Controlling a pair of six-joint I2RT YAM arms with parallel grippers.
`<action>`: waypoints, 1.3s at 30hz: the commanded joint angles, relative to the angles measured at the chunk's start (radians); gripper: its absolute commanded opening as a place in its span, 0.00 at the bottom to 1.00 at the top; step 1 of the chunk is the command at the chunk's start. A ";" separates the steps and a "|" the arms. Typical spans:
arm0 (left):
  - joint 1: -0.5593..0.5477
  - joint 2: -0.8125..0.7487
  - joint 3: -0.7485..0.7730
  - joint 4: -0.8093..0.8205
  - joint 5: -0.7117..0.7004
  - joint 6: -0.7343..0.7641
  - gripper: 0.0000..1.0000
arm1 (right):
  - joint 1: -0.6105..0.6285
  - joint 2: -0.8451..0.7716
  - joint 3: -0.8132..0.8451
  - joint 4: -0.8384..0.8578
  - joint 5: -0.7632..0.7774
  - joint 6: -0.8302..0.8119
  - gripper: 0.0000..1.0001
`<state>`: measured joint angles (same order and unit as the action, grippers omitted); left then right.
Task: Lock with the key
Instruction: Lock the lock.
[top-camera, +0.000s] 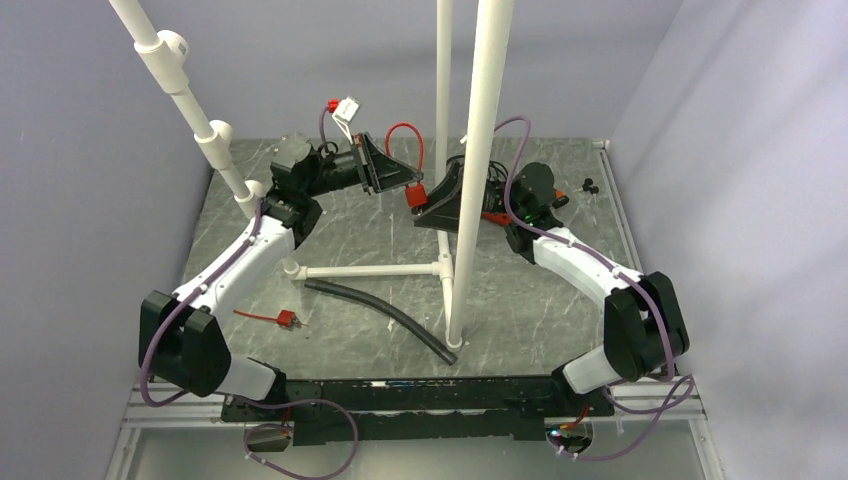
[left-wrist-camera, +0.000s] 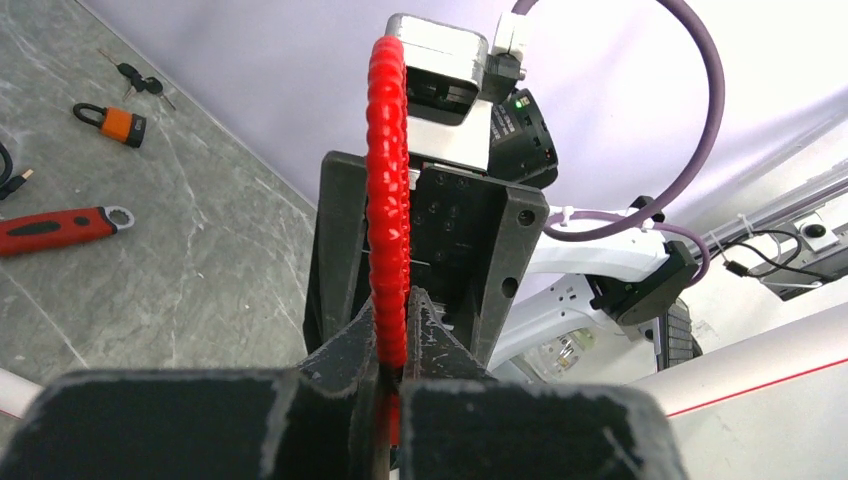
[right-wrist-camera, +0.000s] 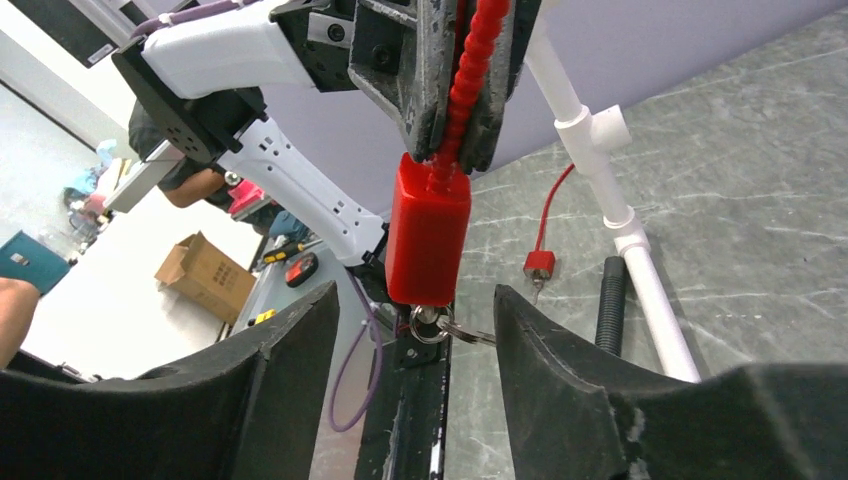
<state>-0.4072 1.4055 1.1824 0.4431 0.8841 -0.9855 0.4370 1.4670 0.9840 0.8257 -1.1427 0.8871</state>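
- Padlock (right-wrist-camera: 428, 240) hanging above table (top-camera: 560, 300), red body just under left gripper (right-wrist-camera: 455, 150).
- Clamped tight on ribbed cable shackle (left-wrist-camera: 388, 180).
- Key (right-wrist-camera: 430, 322) in bottom, between spread-apart fingers of right gripper (right-wrist-camera: 415, 300); contact unclear.
- White post (top-camera: 470, 200) crowding right side.

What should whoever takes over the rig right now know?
Left gripper: shut on the red cable shackle; the red padlock hangs below it in the air.
Right gripper: open, fingers either side of the key, not touching it.
Done: padlock held up, key in its keyhole.
Left: probably close on the key and turn it. Whether it is already locked cannot be told.
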 joint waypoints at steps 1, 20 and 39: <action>-0.002 0.004 0.053 0.078 -0.022 -0.035 0.00 | 0.008 0.013 0.043 0.089 0.026 0.021 0.56; -0.001 -0.076 0.032 -0.140 -0.242 0.217 0.00 | 0.015 -0.071 0.014 -0.254 0.212 -0.246 0.00; 0.050 0.005 0.080 0.107 -0.111 0.040 0.00 | 0.041 -0.029 -0.115 0.002 0.069 -0.029 0.00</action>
<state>-0.3527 1.4265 1.2144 0.4599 0.7620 -0.9302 0.4736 1.4410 0.8566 0.7208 -1.0428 0.8185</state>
